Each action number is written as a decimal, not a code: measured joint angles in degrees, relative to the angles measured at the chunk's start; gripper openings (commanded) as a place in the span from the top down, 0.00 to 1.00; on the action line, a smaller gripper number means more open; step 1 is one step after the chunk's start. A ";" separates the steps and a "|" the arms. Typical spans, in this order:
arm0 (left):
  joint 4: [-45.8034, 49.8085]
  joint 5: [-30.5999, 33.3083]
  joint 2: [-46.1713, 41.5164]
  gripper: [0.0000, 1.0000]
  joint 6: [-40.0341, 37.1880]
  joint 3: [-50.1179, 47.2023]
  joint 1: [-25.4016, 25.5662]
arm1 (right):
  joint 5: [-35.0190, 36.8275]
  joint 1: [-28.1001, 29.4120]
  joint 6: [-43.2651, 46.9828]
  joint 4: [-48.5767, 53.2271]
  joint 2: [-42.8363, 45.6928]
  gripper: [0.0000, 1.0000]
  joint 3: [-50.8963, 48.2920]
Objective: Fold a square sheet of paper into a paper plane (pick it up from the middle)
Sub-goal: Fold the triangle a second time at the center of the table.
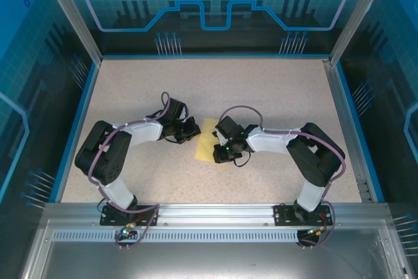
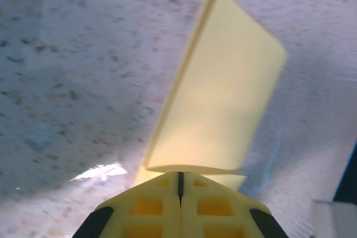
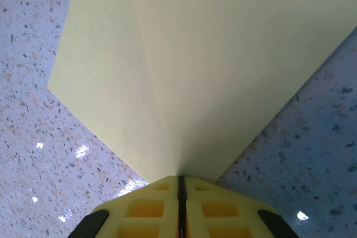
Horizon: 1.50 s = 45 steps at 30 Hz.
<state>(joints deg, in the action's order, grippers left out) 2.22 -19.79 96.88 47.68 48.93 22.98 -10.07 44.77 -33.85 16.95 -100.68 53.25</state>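
Our left gripper (image 2: 179,174) is clamped on a raised flap of the yellow paper (image 2: 217,93). Our right gripper (image 3: 179,178) is clamped on its crease end. The paper sits mid-table (image 1: 261,83) between them. We should bring the fold over evenly, edges aligned, never tugging apart.

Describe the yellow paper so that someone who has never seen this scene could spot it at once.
Find the speckled beige table. Near its middle the left hand and right hand meet, both pinching the yellow paper. It alone is a thin, creased, pale-yellow sheet.
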 measured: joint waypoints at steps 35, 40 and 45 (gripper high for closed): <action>-1.88 -6.99 8.15 0.96 -0.20 1.77 0.92 | -0.02 0.00 -0.02 -0.98 0.17 0.91 -0.81; -2.67 -9.11 9.11 0.96 -1.55 2.01 -1.55 | -0.02 0.00 -0.02 -0.98 0.17 0.91 -0.81; -4.17 -9.62 9.57 0.96 -2.82 1.97 -3.23 | 0.00 0.00 -0.02 -0.98 0.17 0.91 -0.81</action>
<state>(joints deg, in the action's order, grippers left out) -1.96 -29.41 106.45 44.86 50.89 19.75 -10.07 44.77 -33.87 15.97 -100.51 52.45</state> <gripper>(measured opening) 0.068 0.088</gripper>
